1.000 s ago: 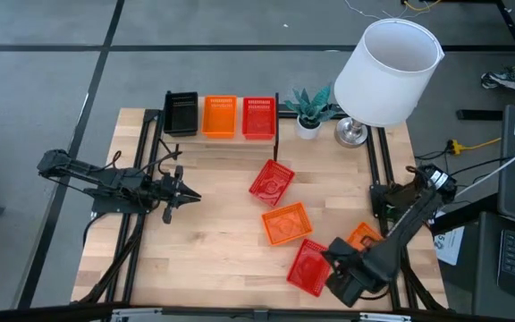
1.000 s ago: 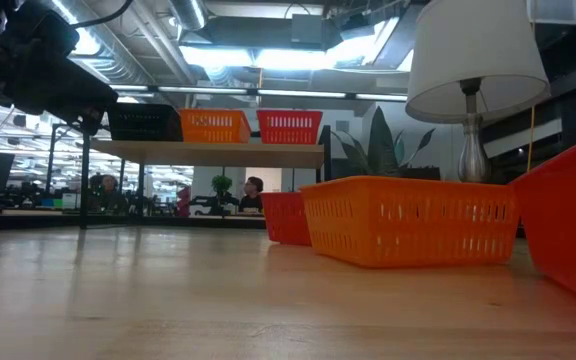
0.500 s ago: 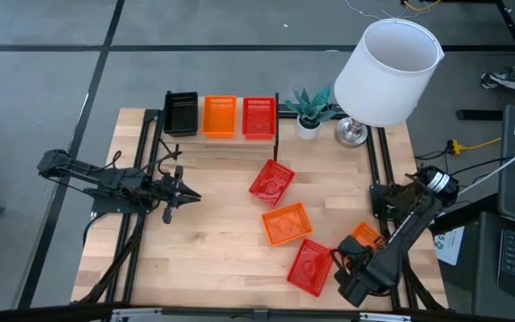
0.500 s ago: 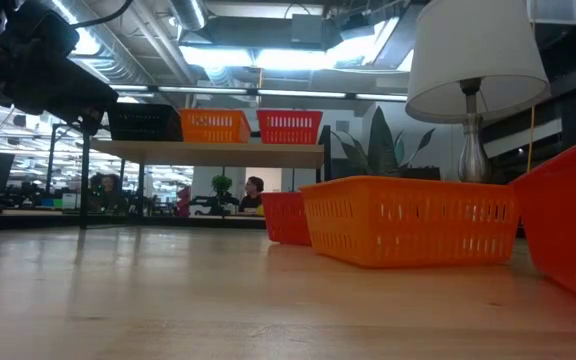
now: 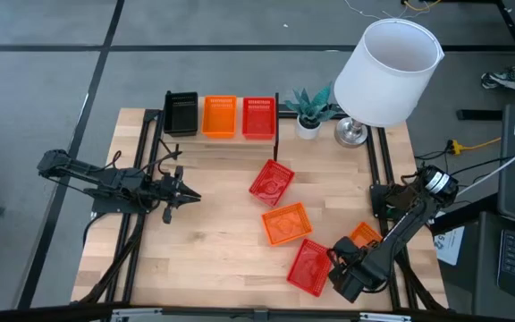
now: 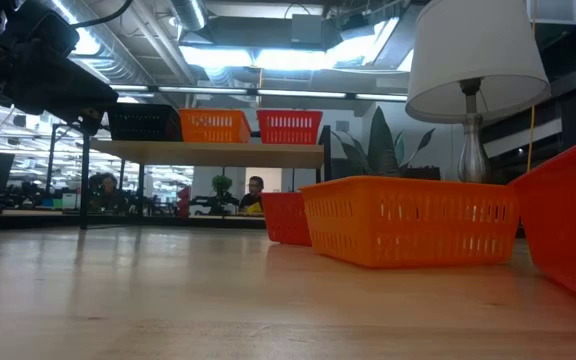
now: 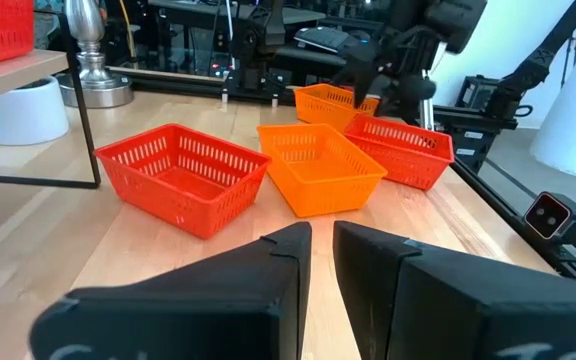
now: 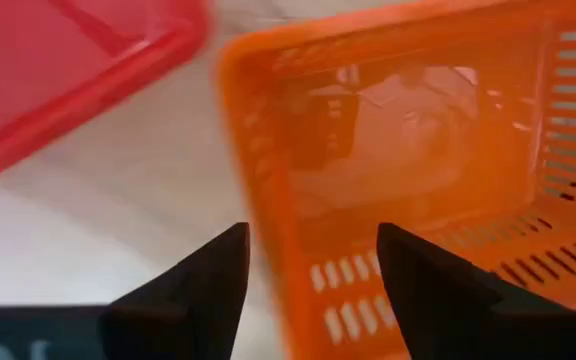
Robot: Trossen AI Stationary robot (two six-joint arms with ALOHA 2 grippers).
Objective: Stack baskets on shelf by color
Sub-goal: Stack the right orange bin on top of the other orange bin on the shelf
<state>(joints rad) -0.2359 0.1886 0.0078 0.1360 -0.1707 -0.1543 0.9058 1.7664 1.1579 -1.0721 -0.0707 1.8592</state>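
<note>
On the shelf [image 5: 222,134] stand a black basket [image 5: 181,114], an orange one [image 5: 220,116] and a red one [image 5: 257,117] in a row. On the table rest a red basket [image 5: 271,182], an orange basket [image 5: 285,224], another red basket [image 5: 308,266] and a second orange basket [image 5: 365,235] at the near right. My right gripper [image 8: 313,240] is open over that orange basket's wall [image 8: 268,250], one finger outside, one inside. My left gripper [image 5: 186,194] hovers shut at the table's left and holds nothing. My right gripper comes from above at the near-right orange basket, its open fingers [image 8: 203,275] straddling one side wall near a corner. Whether either finger touches the wall, I cannot tell. The basket sits on the table.
A lamp with a white shade [image 5: 387,72] and a small potted plant [image 5: 308,112] stand at the far right, beside the shelf. Bare wood lies between the left gripper and the loose baskets [image 5: 213,233]. People sit in the room behind [image 6: 253,192].
My right gripper has swung a little toward the table's right edge and back beside the near-right orange basket. The baskets stay where they were.
</note>
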